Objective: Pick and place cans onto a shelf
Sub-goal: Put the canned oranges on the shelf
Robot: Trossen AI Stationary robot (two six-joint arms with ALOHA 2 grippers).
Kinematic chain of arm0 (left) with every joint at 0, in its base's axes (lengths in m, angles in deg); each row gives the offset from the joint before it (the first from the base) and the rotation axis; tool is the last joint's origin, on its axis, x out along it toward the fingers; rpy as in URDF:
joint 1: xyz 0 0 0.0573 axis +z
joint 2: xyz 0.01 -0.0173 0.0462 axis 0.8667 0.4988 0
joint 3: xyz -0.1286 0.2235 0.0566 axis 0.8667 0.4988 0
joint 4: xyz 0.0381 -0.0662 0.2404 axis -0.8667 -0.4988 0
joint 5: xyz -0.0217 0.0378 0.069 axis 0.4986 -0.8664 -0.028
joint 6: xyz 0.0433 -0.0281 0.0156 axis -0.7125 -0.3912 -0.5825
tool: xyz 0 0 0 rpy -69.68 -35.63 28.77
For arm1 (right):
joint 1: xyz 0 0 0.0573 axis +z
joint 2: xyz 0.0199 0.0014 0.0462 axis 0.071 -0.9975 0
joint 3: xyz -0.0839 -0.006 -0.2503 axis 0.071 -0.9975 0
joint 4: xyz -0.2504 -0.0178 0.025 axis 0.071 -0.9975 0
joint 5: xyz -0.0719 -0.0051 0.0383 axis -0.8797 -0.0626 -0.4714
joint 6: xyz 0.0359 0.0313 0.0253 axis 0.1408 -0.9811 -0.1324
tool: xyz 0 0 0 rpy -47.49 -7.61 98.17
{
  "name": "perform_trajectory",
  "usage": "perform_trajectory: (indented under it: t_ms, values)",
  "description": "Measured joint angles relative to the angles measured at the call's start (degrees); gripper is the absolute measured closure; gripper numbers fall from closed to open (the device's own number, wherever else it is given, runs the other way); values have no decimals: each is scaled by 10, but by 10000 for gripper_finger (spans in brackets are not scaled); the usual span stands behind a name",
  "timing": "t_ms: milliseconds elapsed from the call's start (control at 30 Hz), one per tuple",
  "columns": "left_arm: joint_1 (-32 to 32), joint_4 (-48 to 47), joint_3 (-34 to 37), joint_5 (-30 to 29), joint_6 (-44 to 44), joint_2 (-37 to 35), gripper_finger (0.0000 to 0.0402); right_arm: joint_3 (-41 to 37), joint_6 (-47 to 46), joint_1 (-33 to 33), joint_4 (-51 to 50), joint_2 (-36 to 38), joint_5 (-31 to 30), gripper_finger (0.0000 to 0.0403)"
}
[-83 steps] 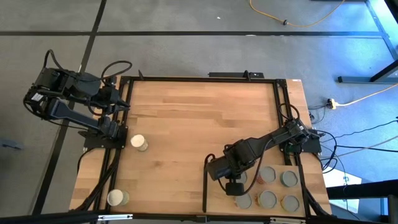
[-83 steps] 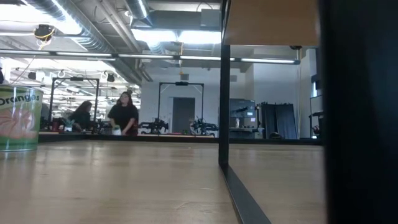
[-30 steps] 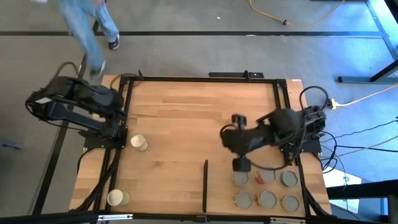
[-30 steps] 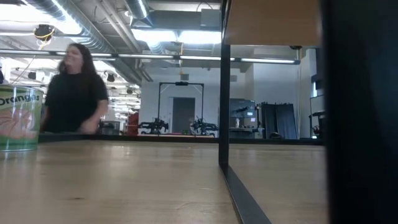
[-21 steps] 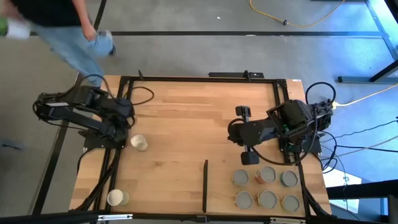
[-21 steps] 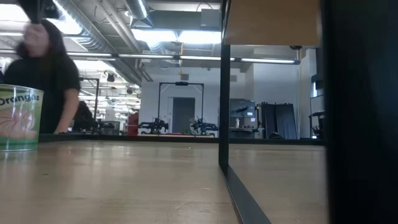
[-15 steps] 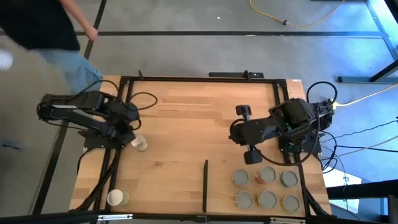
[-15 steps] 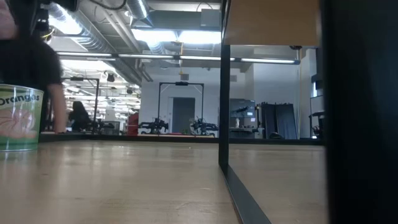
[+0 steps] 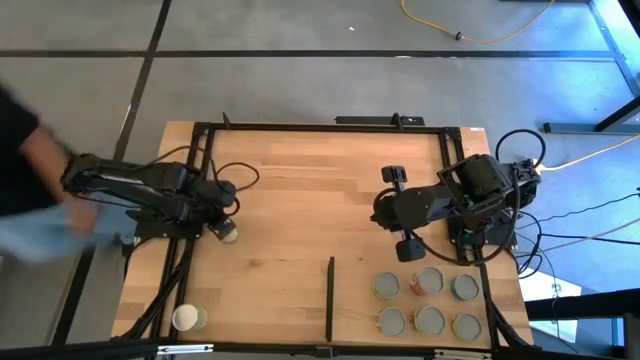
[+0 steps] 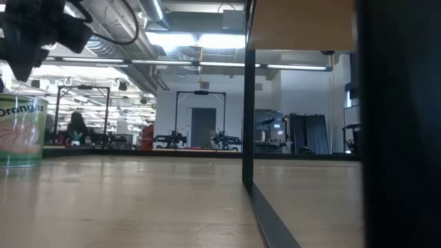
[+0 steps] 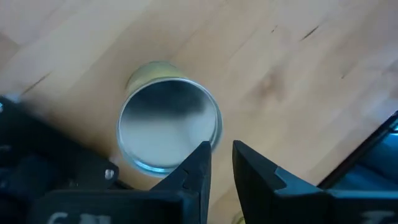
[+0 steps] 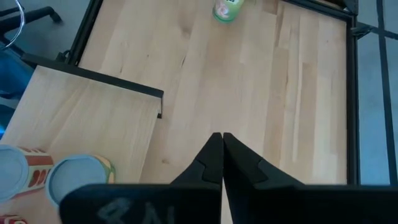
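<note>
Six cans stand in two rows on the light-wood shelf, right of its black strip, at the table's near right. Three of them show in the right wrist view. Two more cans stand on the tabletop at the left, one at mid left and one at the near edge. My left gripper hangs over the mid-left can, pointing down, its fingers narrowly open just beside the can's rim and holding nothing. My right gripper is shut and empty above the table, on the far side of the shelf.
A blurred person is beside the table's left edge. In the low view a can with a green "Oranges" label stands at the left under my left arm. The shelf's black upright stands mid-picture. Bare wood lies between the arms.
My left gripper has gone toward the table's right and near side, ending over the mid-left can. My right gripper has drawn away from the cans on the shelf toward the far edge, then kept still. A person has walked along the table's left side.
</note>
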Motion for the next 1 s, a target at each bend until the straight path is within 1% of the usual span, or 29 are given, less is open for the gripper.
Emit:
perform_trajectory:
  t_ms: [100,200,433,500,600,867,1000]
  values:
    - [-10,24,21,-9,-13,0,343,0,0,0,0,0,0,397]
    - [-20,30,32,-32,-18,0,345,0,-1,0,0,0,0,397]
    - [-37,52,33,-39,-18,0,345,0,-3,0,0,0,0,397]
    - [-46,56,33,-52,-23,0,346,0,-4,0,0,0,0,397]
    - [-65,60,33,-73,-28,13,346,0,-4,0,0,0,0,397]
    - [-113,59,33,-80,-45,64,348,0,-4,0,0,0,0,397]
    - [-129,59,30,-97,-45,90,348,0,-3,0,0,0,0,397]
